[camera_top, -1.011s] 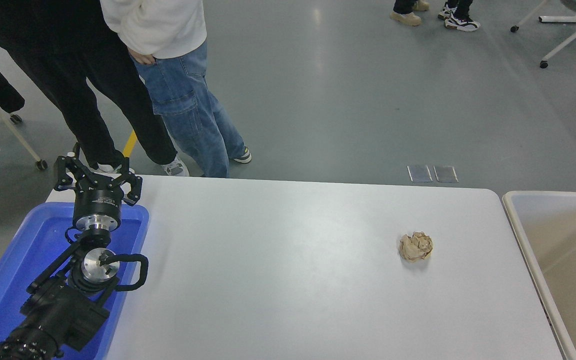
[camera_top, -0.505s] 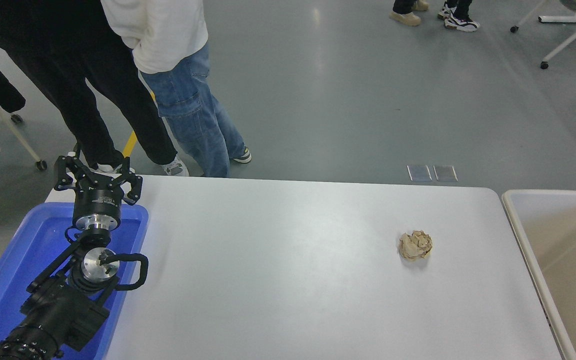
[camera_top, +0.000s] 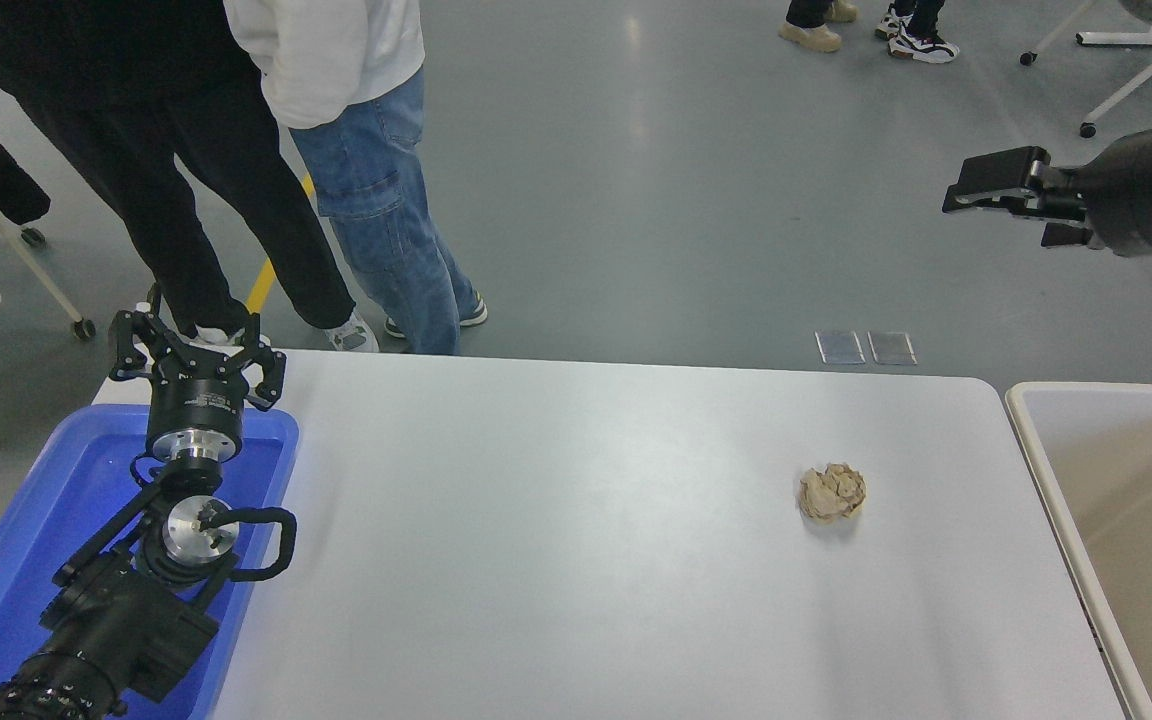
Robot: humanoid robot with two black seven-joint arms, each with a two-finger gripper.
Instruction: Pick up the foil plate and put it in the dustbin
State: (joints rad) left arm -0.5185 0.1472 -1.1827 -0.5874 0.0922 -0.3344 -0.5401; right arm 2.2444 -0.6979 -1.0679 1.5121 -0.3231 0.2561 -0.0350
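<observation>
Two grippers: my right upper right of frame, fingers together, empty; left lower left, spread. Bin right edge.

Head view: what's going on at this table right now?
Nothing is being handled. The right gripper hangs high at the right edge, above the floor beyond the dustbin, holding nothing. The left gripper is parked open over the blue tray. Only a crumpled paper ball lies on the table; no foil plate is in view. Two people stand at the far left corner.
</observation>
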